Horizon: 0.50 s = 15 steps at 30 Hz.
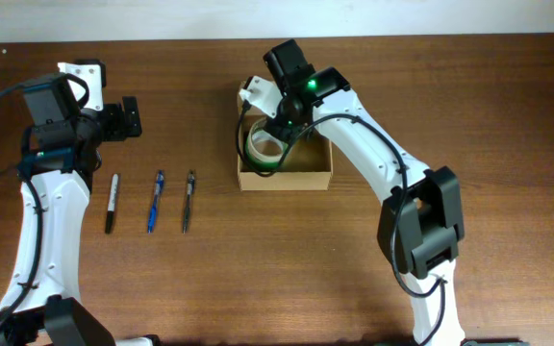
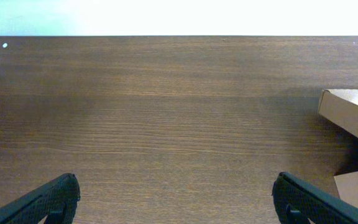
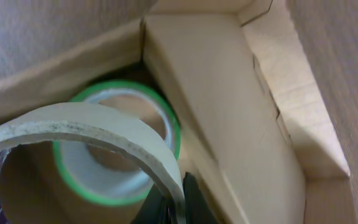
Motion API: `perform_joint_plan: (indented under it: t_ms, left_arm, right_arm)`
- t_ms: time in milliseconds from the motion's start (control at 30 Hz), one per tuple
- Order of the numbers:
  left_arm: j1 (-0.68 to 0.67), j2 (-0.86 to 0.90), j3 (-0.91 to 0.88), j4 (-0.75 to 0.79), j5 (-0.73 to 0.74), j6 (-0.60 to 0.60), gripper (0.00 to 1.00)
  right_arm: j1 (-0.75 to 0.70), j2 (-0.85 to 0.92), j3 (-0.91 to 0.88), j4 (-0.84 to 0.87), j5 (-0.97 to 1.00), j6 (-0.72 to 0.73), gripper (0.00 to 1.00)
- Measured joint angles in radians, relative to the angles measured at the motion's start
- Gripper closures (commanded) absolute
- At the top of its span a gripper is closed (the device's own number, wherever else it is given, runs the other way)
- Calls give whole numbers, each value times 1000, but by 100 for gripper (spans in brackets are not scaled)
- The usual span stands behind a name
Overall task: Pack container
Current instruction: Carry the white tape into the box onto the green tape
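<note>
Spread wide and holding nothing, the left end effector [image 2: 176, 190] hangs over the brown wood-grain tabletop [image 2: 166, 112]. A pale wall [image 2: 166, 15] shows beyond its far edge. Three pens [image 1: 155, 201] lie side by side at 9 o'clock from the container [image 1: 287, 180], which sits open near centre. Inside it, the right end effector [image 3: 178, 202] pinches a pale tape roll [image 3: 73, 119] over a green-edged roll [image 3: 86, 177].

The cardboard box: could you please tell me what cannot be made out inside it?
- Overhead: the right gripper hides the back of the box.
- Right wrist: the cream tape roll covers part of the green-edged roll; its label is cropped.
- Right wrist: the fingers are cut off below, grip unclear.
</note>
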Motion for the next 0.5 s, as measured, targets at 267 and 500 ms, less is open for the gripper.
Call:
perform_joint_plan:
  t_ms: [267, 500]
  left_arm:
    - [0, 0, 0, 0, 0, 0, 1]
    - [0, 0, 0, 0, 0, 0, 1]
  right_arm:
    - [0, 32, 0, 21, -7, 33, 96]
    - [0, 49, 0, 17, -7, 45, 61]
